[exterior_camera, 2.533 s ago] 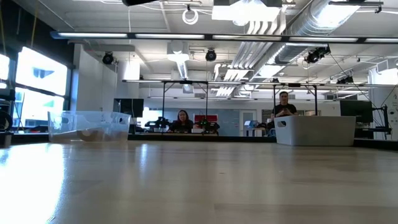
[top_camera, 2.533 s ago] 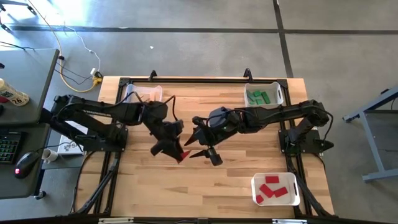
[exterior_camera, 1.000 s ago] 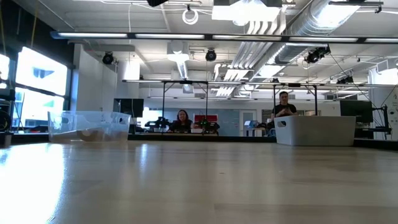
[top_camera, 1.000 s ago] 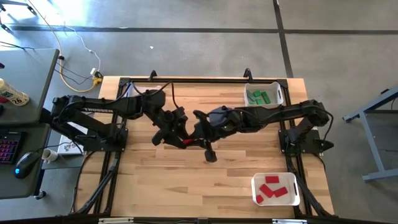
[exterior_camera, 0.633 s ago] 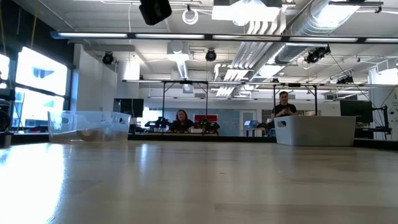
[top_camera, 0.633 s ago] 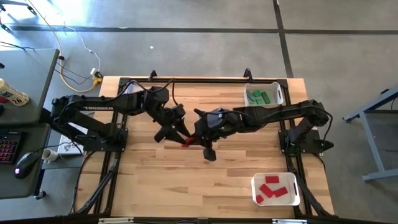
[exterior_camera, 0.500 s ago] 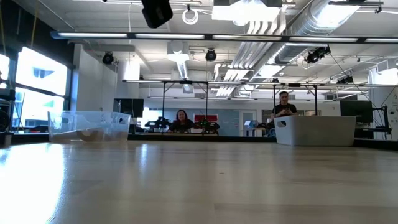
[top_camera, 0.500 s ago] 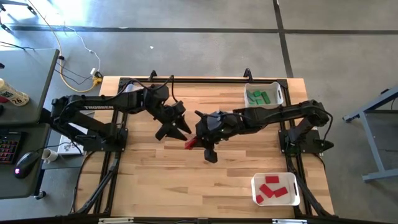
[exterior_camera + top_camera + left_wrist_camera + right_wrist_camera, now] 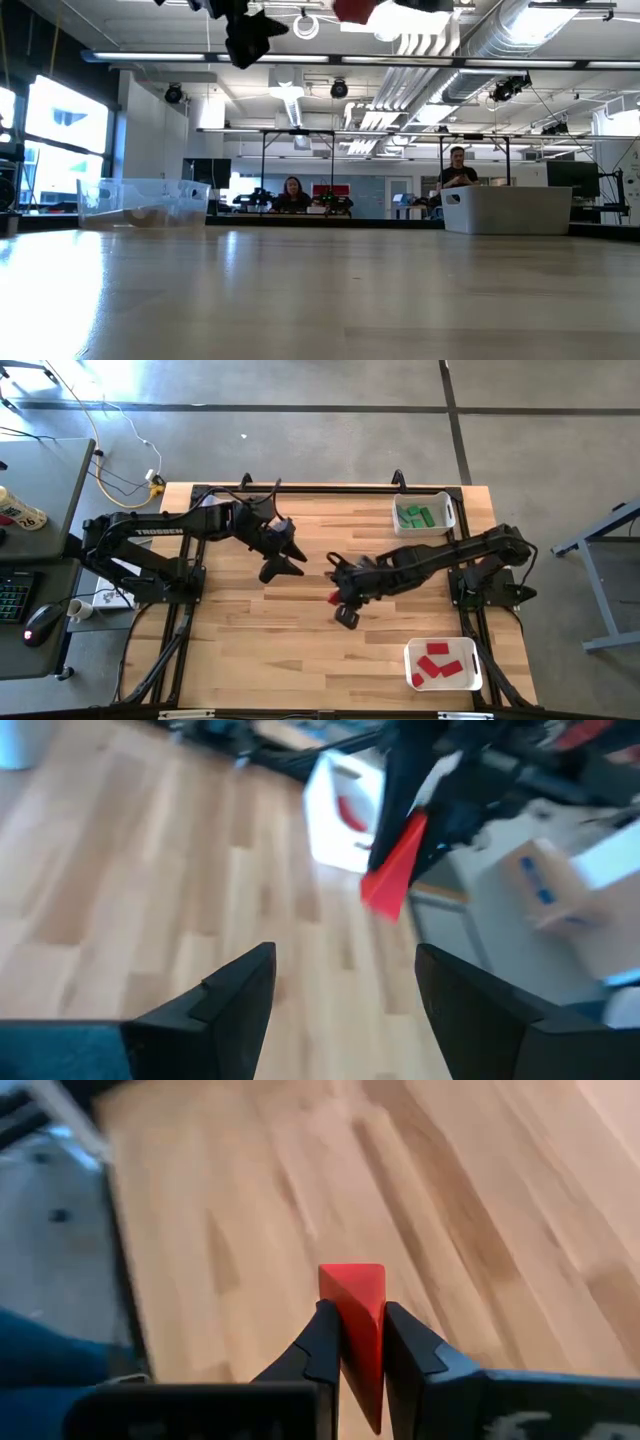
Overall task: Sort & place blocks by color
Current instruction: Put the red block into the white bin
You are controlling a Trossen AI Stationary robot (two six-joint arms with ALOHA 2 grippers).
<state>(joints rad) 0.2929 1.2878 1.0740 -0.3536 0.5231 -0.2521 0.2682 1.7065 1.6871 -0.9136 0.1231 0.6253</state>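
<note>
Wood planks filled the table [image 9: 300, 650] from above, with three bins at its edges: one of green blocks [image 9: 418, 516] at the far right, one of red blocks [image 9: 438, 662] at the near right, and a clear bin [image 9: 222, 507] at the far left. Mid-table, the right gripper [image 9: 338, 598] had its fingers pressed onto a red block [image 9: 334, 597]. The left gripper [image 9: 283, 556] sat apart from it, fingers spread, nothing between them.

At table height, I saw both arms only as dark shapes at the top edge, with a bit of red beside the one toward the right. Two people sat far behind the table.

Past the left wrist's wide-spread fingers [image 9: 240, 995], I saw the red block [image 9: 393, 868] well ahead of them, hanging in the other arm's grip, and a white bin [image 9: 340, 815] beyond.

In the right wrist view the fingers [image 9: 325, 1342] pinched the red block [image 9: 358, 1315] on both sides, its end jutting out past the tips, above bare planks.

I judged the red block was in carry, the left arm done with it. Next I would need to swing the right arm over the bin of reds, lower the block inside the rim and only then let go.
</note>
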